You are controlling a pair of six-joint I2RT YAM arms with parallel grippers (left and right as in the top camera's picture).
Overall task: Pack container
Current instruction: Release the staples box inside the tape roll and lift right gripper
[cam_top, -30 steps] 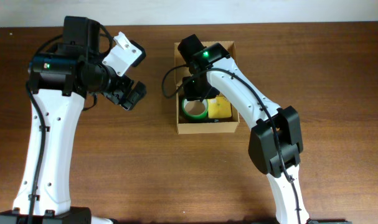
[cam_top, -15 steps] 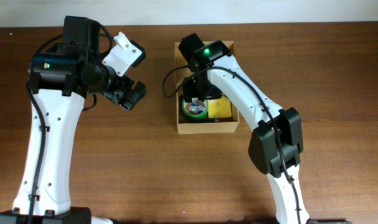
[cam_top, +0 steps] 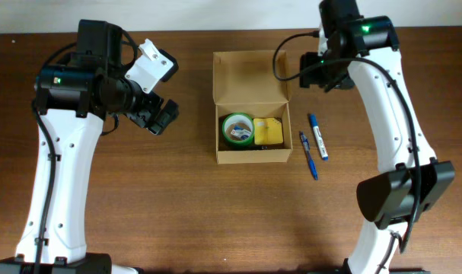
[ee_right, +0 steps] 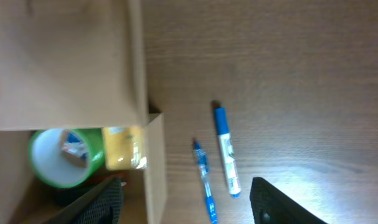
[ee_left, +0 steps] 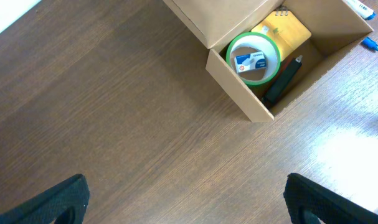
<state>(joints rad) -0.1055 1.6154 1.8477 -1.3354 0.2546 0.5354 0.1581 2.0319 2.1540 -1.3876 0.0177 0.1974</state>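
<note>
The container, a tan cardboard box [cam_top: 253, 158], stands at mid-table with its flap lid [cam_top: 250, 76] open toward the back. Inside lie a green tape roll [cam_top: 237, 129] with a small blue-and-white packet in its hole, a yellow notepad [cam_top: 269, 132] and a black item [ee_left: 282, 81]. My left gripper [cam_top: 158, 118] hovers open and empty left of the box, over bare wood [ee_left: 189, 205]. My right gripper [cam_top: 316, 74] is open and empty just right of the box's back right corner; in its wrist view [ee_right: 189, 208] the box wall [ee_right: 154, 168] lies between its fingers.
A blue pen [cam_top: 308, 154] and a blue-and-white marker [cam_top: 317, 137] lie side by side on the table just right of the box. They also show in the right wrist view, the pen [ee_right: 204, 180] and the marker [ee_right: 226, 152]. The table is dark brown wood.
My right gripper has lifted out of the box and swung to the back right, empty. The tape roll stays in the box. The two pens are now uncovered. The left arm has not moved.
</note>
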